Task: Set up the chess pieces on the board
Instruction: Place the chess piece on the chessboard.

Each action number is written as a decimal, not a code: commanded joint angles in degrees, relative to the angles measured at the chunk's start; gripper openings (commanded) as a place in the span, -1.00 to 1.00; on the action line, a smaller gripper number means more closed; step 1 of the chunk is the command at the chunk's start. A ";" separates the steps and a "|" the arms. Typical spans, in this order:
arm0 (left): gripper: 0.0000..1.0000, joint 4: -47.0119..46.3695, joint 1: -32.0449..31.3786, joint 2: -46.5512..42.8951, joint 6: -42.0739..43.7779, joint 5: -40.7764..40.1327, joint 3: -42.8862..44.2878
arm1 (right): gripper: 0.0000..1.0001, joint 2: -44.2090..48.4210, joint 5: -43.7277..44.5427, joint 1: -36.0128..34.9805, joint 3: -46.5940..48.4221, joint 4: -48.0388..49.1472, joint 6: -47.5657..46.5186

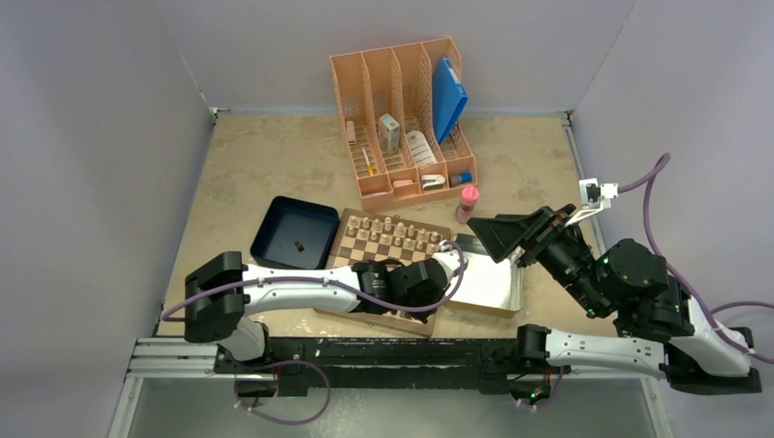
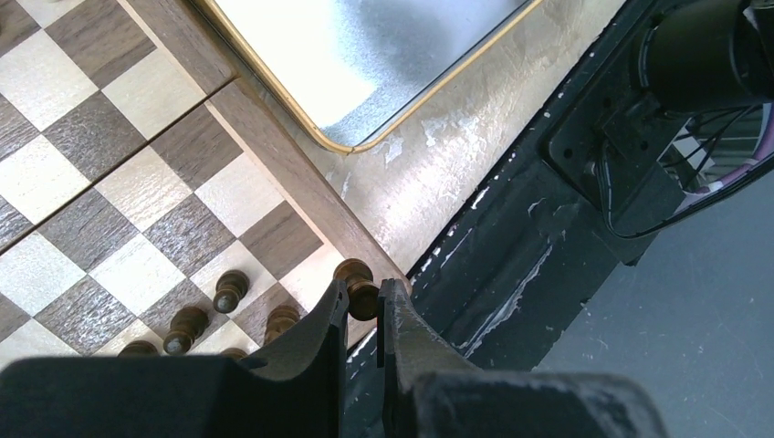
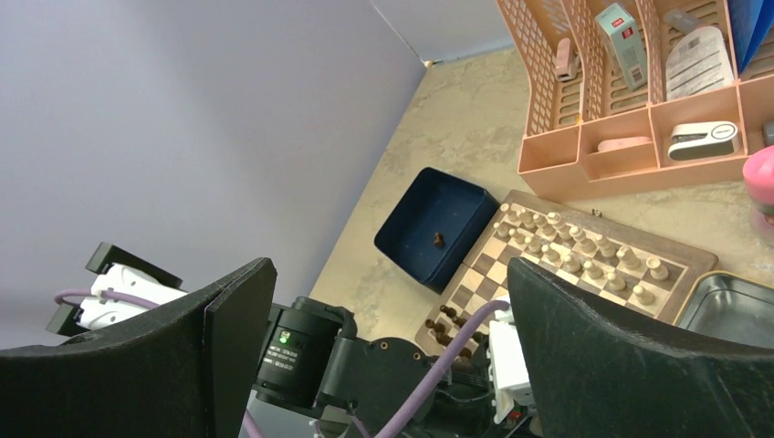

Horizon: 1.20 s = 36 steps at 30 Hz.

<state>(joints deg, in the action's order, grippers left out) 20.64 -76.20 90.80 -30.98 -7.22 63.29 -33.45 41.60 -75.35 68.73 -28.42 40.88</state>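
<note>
- My left tool [image 2: 365,306] is pinching one dark chess piece [image 2: 356,283] at a corner of the board [image 2: 137,182], right by the rim.
- More dark chess pieces [image 2: 228,290] stand on the squares just beside it.
- The blue tray [image 1: 270,228], at 9 o'clock from the board, has one small dark piece [image 1: 299,245] in it.
- The shiny tin [image 1: 488,285] lies at 3 o'clock, just beside the board.
- The peach rack [image 1: 388,190] at 12 o'clock holds a blue folder [image 1: 447,96] and small boxes [image 1: 390,132].
- My right tool [image 3: 388,265] is spread wide, up in the air near the tin.

Our top view looks down from high behind; the left wrist view is close, the right wrist distant; all share the board [image 1: 365,254].
</note>
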 commanded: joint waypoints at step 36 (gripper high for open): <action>-1.00 1.51 -1.56 4.96 -2.93 -3.84 0.09 | 0.97 -0.82 -1.82 -0.39 -1.61 2.15 -0.02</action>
<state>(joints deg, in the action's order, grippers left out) 21.67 -77.34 96.42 -32.49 -11.25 62.57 -34.63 39.46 -75.42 66.94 -28.38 41.01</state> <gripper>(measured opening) 0.104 0.987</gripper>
